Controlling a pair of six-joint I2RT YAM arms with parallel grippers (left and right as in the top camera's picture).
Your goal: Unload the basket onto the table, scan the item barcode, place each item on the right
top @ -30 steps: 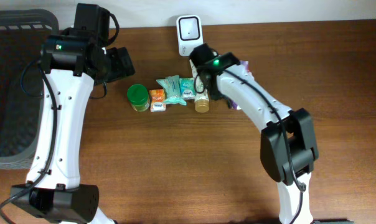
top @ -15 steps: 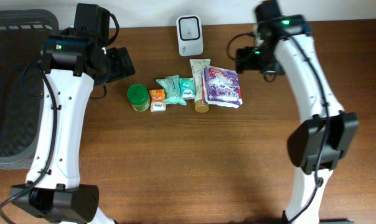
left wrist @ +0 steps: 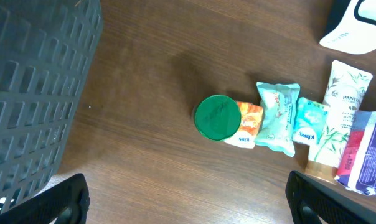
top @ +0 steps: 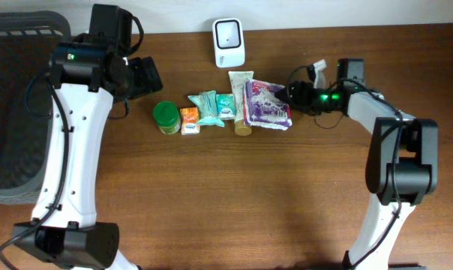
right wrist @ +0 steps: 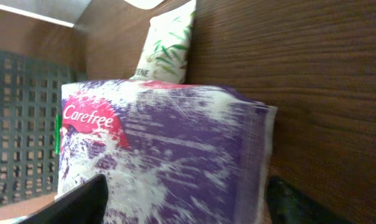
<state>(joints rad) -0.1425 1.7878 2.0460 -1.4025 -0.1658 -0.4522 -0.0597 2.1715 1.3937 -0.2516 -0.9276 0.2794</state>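
Six items in a row: green-lidded jar (top: 165, 115), orange packet (top: 190, 120), large teal packet (top: 208, 107), small teal packet (top: 226, 106), white tube (top: 242, 94) and purple Carefree pack (top: 266, 104), running left to right on the bench (top: 234, 195) in my overhead view.
Purple Carefree pack: lies flat at the right end of the row, pressed against the white tube and covering part of its edge.
Scanner (top: 229, 42): white, at the back edge of the bench, behind the row and apart from the pack.
Right tool (right wrist: 187, 186): low at the pack's right side. On my wrist feed the fingers (right wrist: 82, 199) stand spread with the pack between them. I cannot tell whether they pinch it or only flank it.
Left tool (left wrist: 187, 190): released, fingers wide apart with bare bench between them, hanging above the bench to the left of the jar, touching none of the items.
Basket (top: 16, 112): dark mesh, at the far left of the bench.
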